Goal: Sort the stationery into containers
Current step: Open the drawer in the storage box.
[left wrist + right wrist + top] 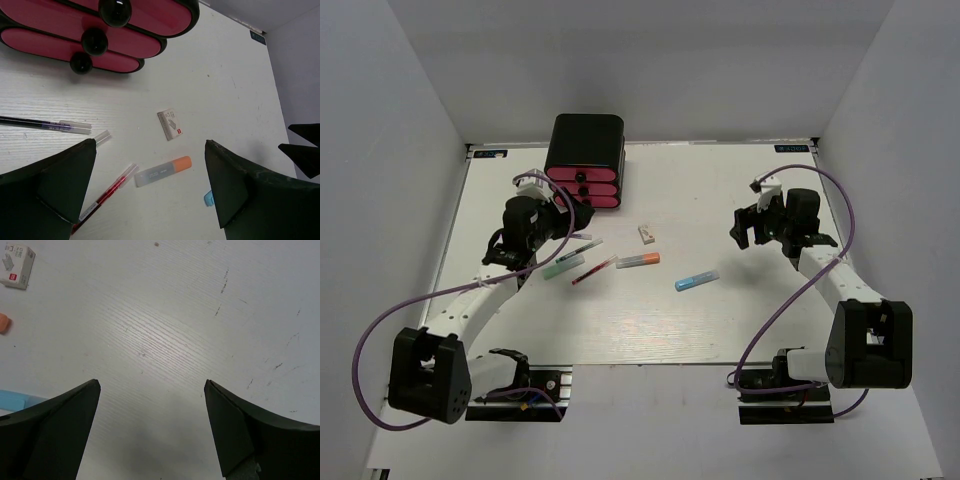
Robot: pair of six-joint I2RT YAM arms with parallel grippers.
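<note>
Left gripper [150,144] spreads fully wide above the red pen [107,192] and orange marker [162,171], holding nothing; right gripper [151,384] equally wide over the table [165,315], touching nothing

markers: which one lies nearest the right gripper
The blue marker, rightmost of the three; the orange-grey marker and the mint marker lie farther left, away from the right gripper.

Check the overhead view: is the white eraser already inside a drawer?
No, the eraser lies on the bare table, apart from the drawers.
</note>
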